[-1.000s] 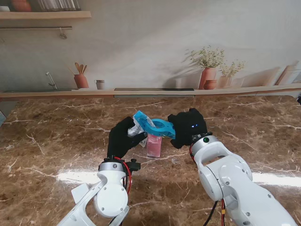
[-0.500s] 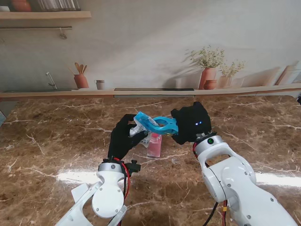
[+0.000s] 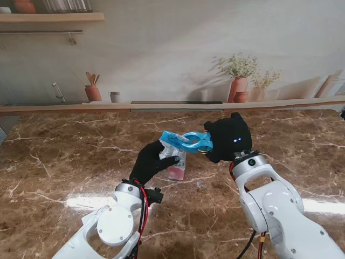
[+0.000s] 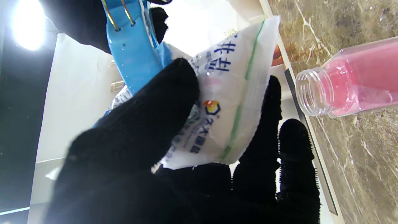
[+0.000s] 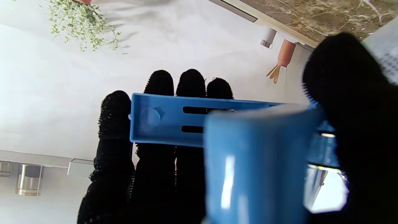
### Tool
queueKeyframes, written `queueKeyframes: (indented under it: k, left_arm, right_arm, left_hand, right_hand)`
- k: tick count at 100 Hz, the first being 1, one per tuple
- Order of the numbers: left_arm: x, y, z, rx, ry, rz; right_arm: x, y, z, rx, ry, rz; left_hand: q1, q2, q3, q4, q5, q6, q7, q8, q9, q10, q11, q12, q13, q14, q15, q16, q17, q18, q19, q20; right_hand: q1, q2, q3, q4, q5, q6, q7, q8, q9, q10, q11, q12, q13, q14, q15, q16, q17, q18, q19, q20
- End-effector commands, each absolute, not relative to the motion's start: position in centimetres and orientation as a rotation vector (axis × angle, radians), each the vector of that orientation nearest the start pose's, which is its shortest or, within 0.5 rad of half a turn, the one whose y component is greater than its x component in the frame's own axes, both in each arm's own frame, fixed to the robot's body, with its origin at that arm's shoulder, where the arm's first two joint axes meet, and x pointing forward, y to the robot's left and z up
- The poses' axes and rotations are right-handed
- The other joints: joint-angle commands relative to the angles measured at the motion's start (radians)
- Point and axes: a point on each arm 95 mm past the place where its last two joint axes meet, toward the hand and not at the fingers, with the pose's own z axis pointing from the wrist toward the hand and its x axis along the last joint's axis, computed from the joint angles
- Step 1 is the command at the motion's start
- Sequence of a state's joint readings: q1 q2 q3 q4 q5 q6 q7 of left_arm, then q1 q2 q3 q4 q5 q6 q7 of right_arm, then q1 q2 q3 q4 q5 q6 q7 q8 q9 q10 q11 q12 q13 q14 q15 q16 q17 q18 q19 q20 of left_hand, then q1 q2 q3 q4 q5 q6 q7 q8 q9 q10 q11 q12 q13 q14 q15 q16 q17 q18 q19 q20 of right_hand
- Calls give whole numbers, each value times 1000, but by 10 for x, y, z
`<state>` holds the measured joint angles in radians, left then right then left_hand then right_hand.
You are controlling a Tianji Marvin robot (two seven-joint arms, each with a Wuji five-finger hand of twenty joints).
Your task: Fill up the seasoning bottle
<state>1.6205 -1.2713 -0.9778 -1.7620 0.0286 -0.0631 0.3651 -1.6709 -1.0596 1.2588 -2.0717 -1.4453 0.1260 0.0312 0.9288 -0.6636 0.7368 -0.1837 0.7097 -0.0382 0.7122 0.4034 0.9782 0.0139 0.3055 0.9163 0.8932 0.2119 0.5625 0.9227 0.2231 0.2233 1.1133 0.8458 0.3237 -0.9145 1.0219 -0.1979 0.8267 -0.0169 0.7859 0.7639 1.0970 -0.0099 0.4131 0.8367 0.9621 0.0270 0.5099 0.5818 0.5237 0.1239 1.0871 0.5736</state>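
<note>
Left hand (image 3: 152,162) pinches the seasoning bag (image 4: 227,102) just above and beside the open mouth of the pink-filled seasoning bottle (image 3: 177,164), which stands on the bench (image 3: 64,156) between the two arms. Right hand (image 3: 229,140) grips the blue clip (image 3: 188,142) clamped on the bag's far end, the clip reaching across, hand to hand, and the bag slanting down toward the bottle.

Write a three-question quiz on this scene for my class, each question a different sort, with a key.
1. True or false: the bottle has its cap on.
2. What does the left hand hold? A) bag B) clip C) nothing
3. What colour is the bottle's content?

Key: 1 false, the threaded neck is open. 2 A; the right hand holds the blue clip, which is on the bag. 3 pink.
</note>
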Motion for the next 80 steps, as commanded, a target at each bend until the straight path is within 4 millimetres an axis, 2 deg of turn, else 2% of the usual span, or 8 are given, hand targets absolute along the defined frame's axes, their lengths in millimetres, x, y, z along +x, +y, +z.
queueKeyframes:
  k: [1, 6, 15, 25, 37, 50, 64, 80]
  left_arm:
    - [349, -129, -297, -2066, 568, -2371]
    - [349, -129, -298, -2085, 582, -2376]
    - [351, -130, -301, -2120, 611, -2386]
    - [353, -132, -304, -2141, 644, -2405]
    - [354, -137, -304, -2115, 620, -2407]
    - [355, -137, -302, -2114, 642, -2388]
    - [357, -136, -302, -2107, 717, -2363]
    - [357, -137, -305, -2127, 720, -2367]
  right_arm:
    - [355, 36, -179, 654, 1323, 1348]
    - [354, 34, -177, 655, 1313, 1353]
    - [354, 32, -176, 657, 1301, 1364]
    - [353, 32, -174, 655, 1297, 1372]
    - [351, 32, -173, 640, 1296, 1385]
    - [349, 33, -172, 617, 1306, 1395]
    - [348, 34, -171, 594, 1308, 1409]
    - [346, 36, -170, 557, 1308, 1431]
  left_hand:
    - [-9, -4, -66, 30, 19, -113, 184, 82, -96, 18, 157, 46, -72, 2, 33, -9, -25, 36, -7, 14]
    - [-8, 10, -85, 35, 27, -126, 252, 142, -203, 38, 198, -35, -109, 21, 0, -39, -17, 59, -8, 19]
    - [8, 27, -66, 39, -36, -99, 310, 270, -253, 112, 97, -466, -75, 51, -105, -255, 71, 75, -28, -57]
    - [15, 52, -25, 44, -96, -87, 331, 338, -122, 164, 125, -583, 69, 21, -41, -313, 207, 57, 55, -105]
    - [30, 54, 31, 36, -124, -82, 335, 341, 226, 70, -36, -379, 215, -30, 51, -331, 316, 17, 150, -135]
    - [69, 87, 12, 36, -25, 124, -201, -88, 222, 54, -27, -248, 211, -10, 81, -284, 288, 25, 140, -124]
    - [168, 225, -102, 36, 181, 43, -91, -145, 122, 85, 53, 21, 111, 24, 135, -99, 176, 65, 84, -41]
    - [281, 371, -267, 46, 139, -81, 275, 374, 17, 87, 221, 179, 49, 51, 198, 32, 112, 81, 101, 53]
  right_hand:
    - [329, 236, 218, -43, 30, -281, 103, 1, 105, -124, 155, 48, 130, -45, 86, 7, -3, -22, 33, 16]
    - [333, 238, 215, -45, 32, -280, 104, 0, 106, -124, 156, 48, 131, -45, 86, 8, -3, -22, 33, 15]
    - [339, 240, 213, -46, 35, -282, 107, 1, 109, -124, 157, 50, 133, -44, 86, 10, -3, -20, 33, 15]
    - [341, 242, 209, -47, 34, -282, 107, 0, 107, -124, 155, 50, 133, -44, 85, 11, -3, -20, 33, 14]
    - [343, 243, 208, -47, 32, -284, 105, -2, 106, -125, 154, 49, 131, -48, 83, 11, -5, -20, 30, 13]
    - [353, 241, 211, -46, 34, -283, 102, -8, 107, -127, 152, 49, 132, -49, 81, 14, -5, -20, 30, 13]
    - [369, 238, 219, -47, 39, -278, 95, -14, 108, -126, 151, 49, 135, -43, 84, 20, -4, -21, 31, 13]
    - [411, 232, 249, -53, 78, -274, 80, 17, 122, -132, 158, 49, 143, -43, 98, 38, 4, -20, 36, 18]
